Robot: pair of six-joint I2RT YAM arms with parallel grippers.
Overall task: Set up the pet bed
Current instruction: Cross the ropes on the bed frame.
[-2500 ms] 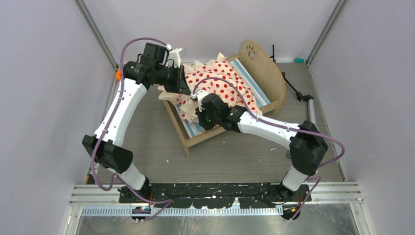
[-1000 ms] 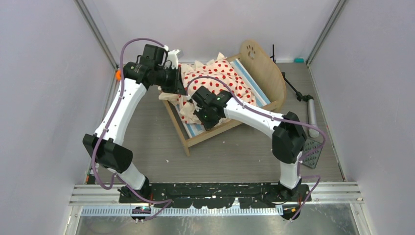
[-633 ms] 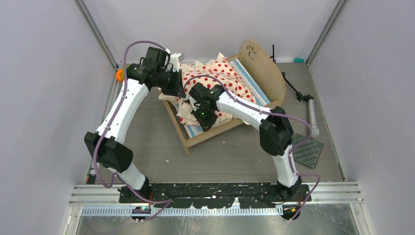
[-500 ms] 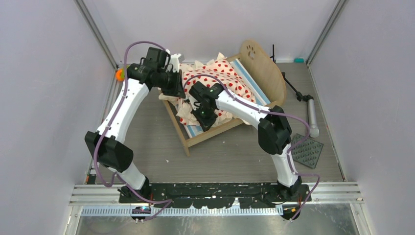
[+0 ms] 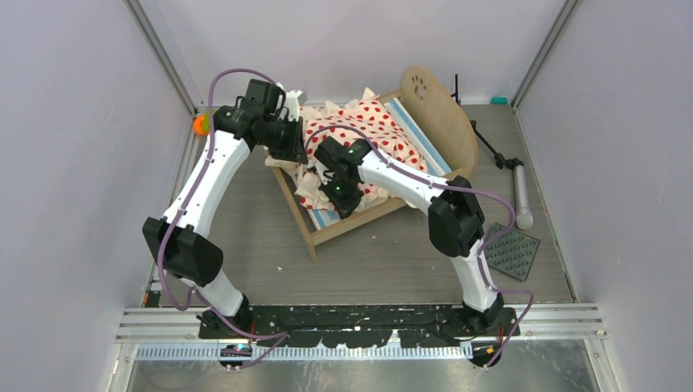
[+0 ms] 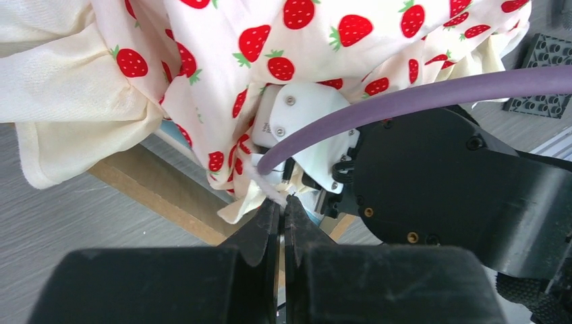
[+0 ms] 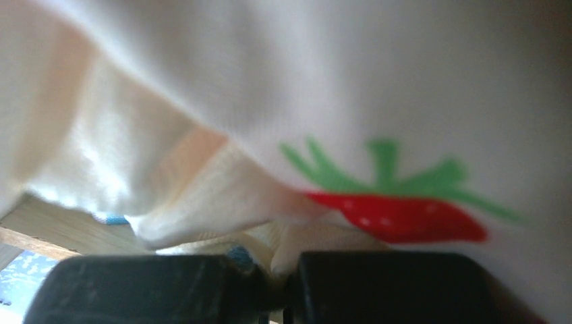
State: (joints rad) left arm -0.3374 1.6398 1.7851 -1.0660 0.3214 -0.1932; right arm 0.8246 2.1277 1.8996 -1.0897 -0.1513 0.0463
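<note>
Top external view, entry one: pet bed (image 5: pixel 462 151), light-wood frame, set at an angle on the far middle of the table (image 5: pixel 384 261), with the paw-print end board (image 5: pixel 429 98) to the far right and the foot end toward the near left

Mattress (image 5: pixel 320 217): blue-white stripes, seated in the frame, showing only as a strip at the foot end and along the far edge

Bedding (image 5: pixel 372 131): cream and ruffled, with a red print that reads as strawberries in the left wrist view. It lies rumpled over the mattress and bunched toward the left, one cream flap hanging outside the side rail (image 6: pixel 155 196)

Left gripper (image 6: pixel 283 206): jaws together, pinching a thin tip of the bedding's ruffle just above the side rail; placed much as it was a couple of seconds ago

Right gripper (image 7: pixel 278 273): jaws all but together, clamped on a fold of the bedding, just beside the left gripper

Change noted: the right arm has folded its elbow in toward the bed and kept its gripper by the near-left corner, uncovering the studded mat (image 5: pixel 513 249) at the right; tripod stand (image 5: pixel 496 151) unmoved

Reading: both grippers now hold the same corner region, so the likely step is drawing the cover flat across the mattress. The bedding is not yet spread, and the task is judged partway done
</note>
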